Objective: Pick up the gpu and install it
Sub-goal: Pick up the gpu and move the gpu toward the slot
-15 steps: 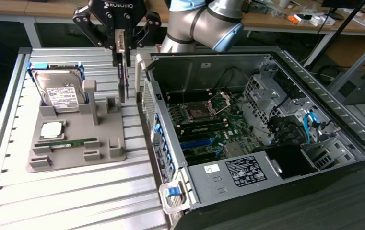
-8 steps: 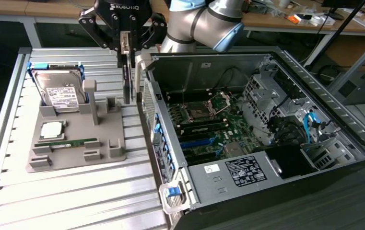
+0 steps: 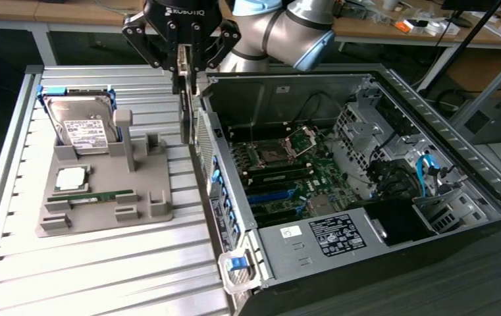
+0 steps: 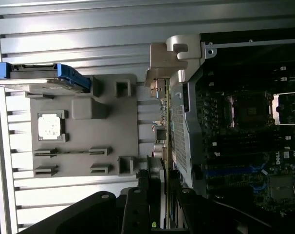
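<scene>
Upper centre of exterior view: gripper (image 3: 184,64) clamped on gpu (image 3: 184,108), which hangs vertically, edge-on, just outside computer case (image 3: 205,141) rear wall.

Ribbed metal table (image 3: 101,270), matt grey plastic holder (image 3: 149,191), silver metal bracket (image 4: 162,61) on gpu (image 3: 184,112)

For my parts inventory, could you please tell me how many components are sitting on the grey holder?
3: the hard drive propped on edge at the far end of the grey holder, the processor chip flat in the middle, the memory stick nearest the camera. Nothing looks hidden.
</scene>
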Motion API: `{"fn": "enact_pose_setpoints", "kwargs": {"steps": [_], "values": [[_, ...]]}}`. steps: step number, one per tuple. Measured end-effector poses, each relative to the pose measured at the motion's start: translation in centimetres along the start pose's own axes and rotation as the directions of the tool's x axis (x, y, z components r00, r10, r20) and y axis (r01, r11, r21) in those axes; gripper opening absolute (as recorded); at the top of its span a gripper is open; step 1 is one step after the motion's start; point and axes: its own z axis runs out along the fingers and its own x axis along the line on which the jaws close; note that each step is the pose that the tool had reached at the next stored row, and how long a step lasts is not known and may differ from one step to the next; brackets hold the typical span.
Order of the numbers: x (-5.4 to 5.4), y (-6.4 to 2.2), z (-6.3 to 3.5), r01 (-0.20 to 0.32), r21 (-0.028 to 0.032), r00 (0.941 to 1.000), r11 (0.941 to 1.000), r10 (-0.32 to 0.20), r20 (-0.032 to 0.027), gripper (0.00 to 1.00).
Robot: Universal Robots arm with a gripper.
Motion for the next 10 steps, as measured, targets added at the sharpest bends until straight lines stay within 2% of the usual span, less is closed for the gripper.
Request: {"fn": "enact_pose_setpoints", "kwargs": {"steps": [10], "values": [[-2.6, -0.08, 0.05, 0.0, 0.0003, 1.0, 1.0, 0.0, -0.003, 0.27]]}}
